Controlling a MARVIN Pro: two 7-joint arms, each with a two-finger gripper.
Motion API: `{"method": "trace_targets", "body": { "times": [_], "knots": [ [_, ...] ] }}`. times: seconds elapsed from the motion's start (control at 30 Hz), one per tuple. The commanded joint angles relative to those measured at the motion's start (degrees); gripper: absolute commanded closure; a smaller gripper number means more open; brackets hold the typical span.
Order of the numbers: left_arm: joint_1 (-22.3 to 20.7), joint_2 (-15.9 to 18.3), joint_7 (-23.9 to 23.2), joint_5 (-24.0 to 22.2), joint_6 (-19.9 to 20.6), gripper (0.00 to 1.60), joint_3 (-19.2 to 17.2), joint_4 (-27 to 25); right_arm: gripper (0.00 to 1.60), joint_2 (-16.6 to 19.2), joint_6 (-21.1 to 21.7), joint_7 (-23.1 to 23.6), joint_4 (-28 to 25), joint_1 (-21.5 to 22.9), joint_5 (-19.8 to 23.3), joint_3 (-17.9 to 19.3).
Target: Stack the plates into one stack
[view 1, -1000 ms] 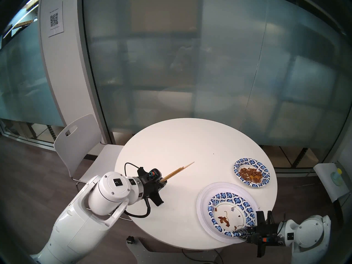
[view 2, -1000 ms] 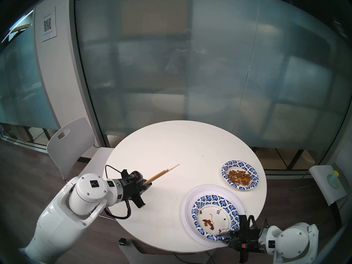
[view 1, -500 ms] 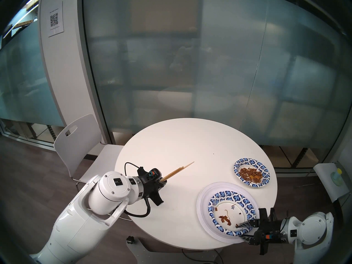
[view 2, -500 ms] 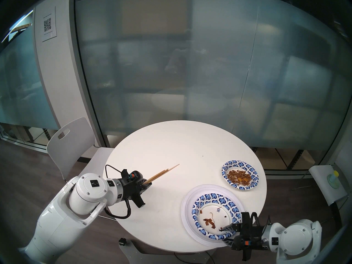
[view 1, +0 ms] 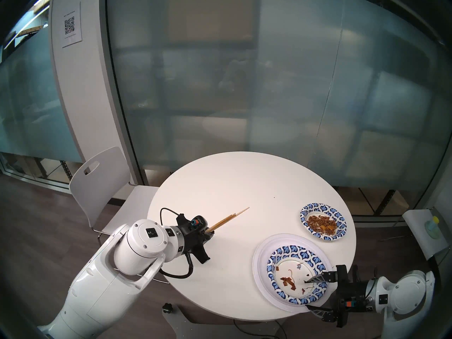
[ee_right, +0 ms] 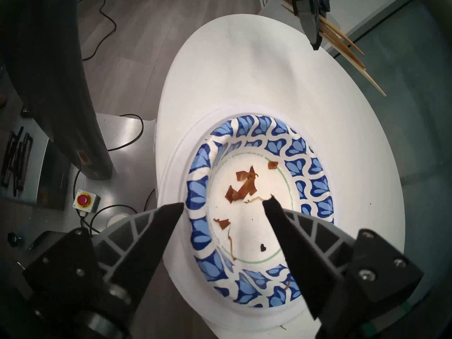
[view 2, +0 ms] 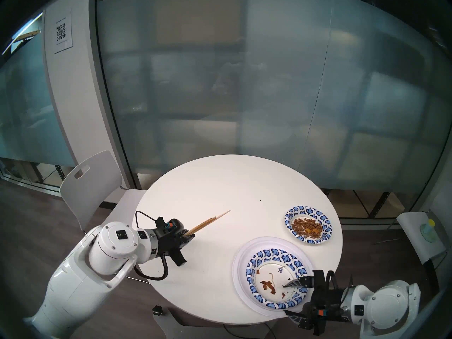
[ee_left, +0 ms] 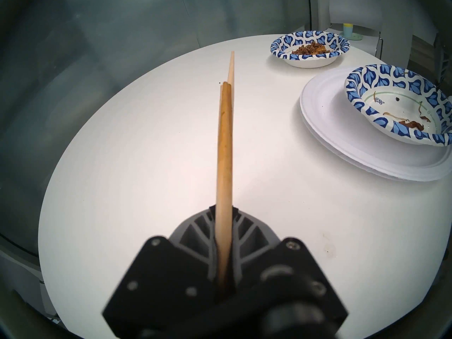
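Observation:
A blue-and-white petal-rimmed plate (view 1: 291,251) with a few food scraps rests inside the large white plates (view 1: 260,265) at the table's near right. My right gripper (view 1: 305,293) is open astride its near-right rim (ee_right: 198,208): one finger hangs over the plate's inside and the other sits outside the rim. A second petal-rimmed plate (view 1: 315,207), holding brown food, sits farther back on the right. In the left wrist view the white plates (ee_left: 325,116) show as two nested layers. My left gripper (view 1: 210,233) is shut on wooden chopsticks (view 1: 230,218) over the table's left side.
The round white table (view 1: 232,179) stands before a frosted glass wall. A white chair (view 1: 102,184) is at its left. A white chair with a cup (view 1: 431,229) on its seat is at the far right. A red stop button (ee_right: 83,200) and cables lie on a metal base below.
My right gripper has opened, letting go of the petal-rimmed plate's near rim, and has drawn back slightly to the right. The plate now lies on the white plates. The left arm has not moved.

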Motion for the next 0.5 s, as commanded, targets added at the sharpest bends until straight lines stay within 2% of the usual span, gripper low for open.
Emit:
{"method": "trace_targets", "body": {
  "times": [0.0, 0.2, 0.27, 0.4, 0.47],
  "knots": [
    [-0.7, -0.1, -0.1, 0.1, 0.0, 1.60, 0.1, -0.5, 0.15, -1.5, -0.3, 0.2, -2.7, -3.1, 3.1, 2.1],
    [-1.0, -0.2, -0.1, 0.0, 0.0, 1.60, 0.3, -0.1, 0.13, -2.7, -0.3, 0.3, -2.7, -4.7, 9.1, 5.3],
    [-1.2, -0.3, -0.1, 0.0, -0.1, 1.60, 0.4, 0.0, 0.14, -4.5, 1.2, -0.3, -2.7, -5.2, 12.9, 7.2],
    [-1.3, -0.3, -0.1, 0.0, -0.1, 1.60, 0.7, 0.1, 0.21, -6.1, 2.2, -0.9, -2.7, -5.7, 16.7, 9.5],
    [-1.5, -0.5, -0.1, 0.0, 0.0, 1.60, 1.1, 0.0, 0.25, -8.1, 4.0, -1.4, -2.7, -6.2, 20.9, 11.8]
  ]
}}
